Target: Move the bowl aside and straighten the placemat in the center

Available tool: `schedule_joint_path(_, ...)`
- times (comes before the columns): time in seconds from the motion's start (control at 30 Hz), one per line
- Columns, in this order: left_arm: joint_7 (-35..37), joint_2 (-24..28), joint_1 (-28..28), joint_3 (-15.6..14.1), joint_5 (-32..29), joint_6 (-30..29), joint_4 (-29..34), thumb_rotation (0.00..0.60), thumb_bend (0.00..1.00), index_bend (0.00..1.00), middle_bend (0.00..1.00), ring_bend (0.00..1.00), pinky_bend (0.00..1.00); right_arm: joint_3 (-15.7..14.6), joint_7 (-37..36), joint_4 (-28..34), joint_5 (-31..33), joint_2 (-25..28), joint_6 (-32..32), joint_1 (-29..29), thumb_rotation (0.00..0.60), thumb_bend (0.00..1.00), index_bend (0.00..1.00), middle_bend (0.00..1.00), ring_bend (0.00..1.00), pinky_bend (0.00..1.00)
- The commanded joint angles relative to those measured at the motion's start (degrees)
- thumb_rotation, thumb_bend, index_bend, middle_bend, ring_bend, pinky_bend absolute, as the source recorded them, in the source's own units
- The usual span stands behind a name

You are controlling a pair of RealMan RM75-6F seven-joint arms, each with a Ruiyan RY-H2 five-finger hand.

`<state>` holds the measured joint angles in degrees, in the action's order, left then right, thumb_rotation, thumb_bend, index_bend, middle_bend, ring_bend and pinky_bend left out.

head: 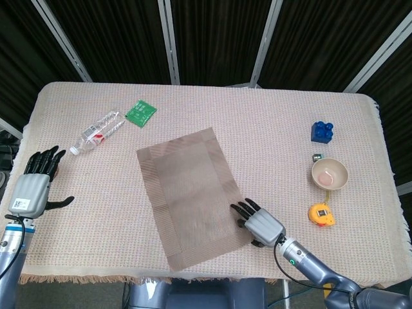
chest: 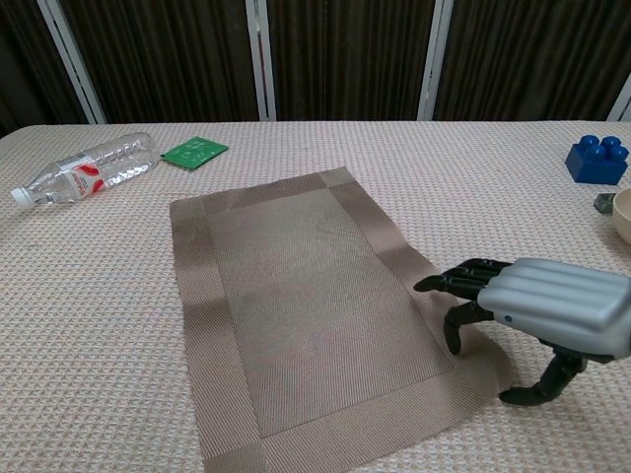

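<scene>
Right robot hand fingers spread over placemat corner; left robot hand spread, empty; bowl aside.

High overhead and low frontal views, shared placemat.

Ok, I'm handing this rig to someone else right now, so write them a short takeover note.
Right hand: fingers spread, resting on the placemat's near right corner, holding nothing.
Left hand: open, at the table's left edge.
Bowl: already off the mat, far right, between the blue block and tape measure.
Left: the placemat lies skewed; straighten it in the center.
</scene>
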<state>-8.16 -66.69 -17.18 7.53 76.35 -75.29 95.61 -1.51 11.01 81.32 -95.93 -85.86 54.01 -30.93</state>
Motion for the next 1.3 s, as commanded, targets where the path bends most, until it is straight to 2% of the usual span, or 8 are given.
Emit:
schedule_joint_path(0.03, 0.19, 0.05, -0.02, -0.04, 0.02, 0.09, -0.01, 0.600, 0.11, 0.00, 0.00, 0.00, 0.00, -0.04, -0.75, -0.03, 0.08, 0.04, 0.53, -0.11, 0.600, 0.20, 0.39, 0.00, 0.00, 0.00)
schedule_joint_path(0.2, 0.27, 0.04, -0.02, -0.16, 0.19, 0.08, -0.04, 0.600, 0.11, 0.00, 0.00, 0.00, 0.00, -0.66, -2.38, -0.15, 0.27, 0.15, 1.04, -0.07, 0.600, 0.25, 0.40, 0.00, 0.00, 0.00)
schedule_joint_path(0.37, 0.33, -0.20, 0.13, -0.50, 0.56, -0.04, -0.25, 0.600, 0.11, 0.00, 0.00, 0.00, 0.00, -1.53, -5.22, -0.83, 0.11, -0.15, 2.02, 0.19, 0.600, 0.30, 0.54, 0.00, 0.00, 0.00)
schedule_joint_path(0.53, 0.40, -0.14, 0.11, -0.51, 0.56, 0.01, -0.11, 0.600, 0.11, 0.00, 0.00, 0.00, 0.00, -2.13, -8.29, -1.73, 0.26, -0.47, 2.77, 0.47, 0.600, 0.35, 0.60, 0.04, 0.00, 0.00)
schedule_joint_path(0.87, 0.71, 0.05, 0.09, -0.55, 0.67, 0.09, -0.10, 0.600, 0.11, 0.00, 0.00, 0.00, 0.00, -2.80, -11.57, -3.33, -1.22, -0.38, 5.69, 0.72, 0.600, 0.36, 0.65, 0.09, 0.00, 0.00)
schedule_joint_path(1.03, 1.05, 0.16, 0.06, -0.51, 0.54, 0.26, -0.20, 0.600, 0.11, 0.00, 0.00, 0.00, 0.00, -1.61, -8.43, -5.42, -4.72, 2.46, 10.08, -0.25, 0.600, 0.36, 0.65, 0.09, 0.00, 0.00)
schedule_joint_path(1.17, 1.29, 0.17, -0.06, -0.45, 0.25, 0.65, -0.35, 0.600, 0.11, 0.00, 0.00, 0.00, 0.00, 0.73, -3.45, -9.70, -7.13, 5.42, 13.09, -1.89, 0.600, 0.35, 0.65, 0.10, 0.00, 0.00)
schedule_joint_path(1.3, 1.40, 0.16, -0.15, -0.41, 0.15, 0.83, -0.43, 0.600, 0.11, 0.00, 0.00, 0.00, 0.00, 2.78, -1.31, -14.16, -7.78, 7.63, 13.12, -4.23, 0.600, 0.35, 0.65, 0.10, 0.00, 0.00)
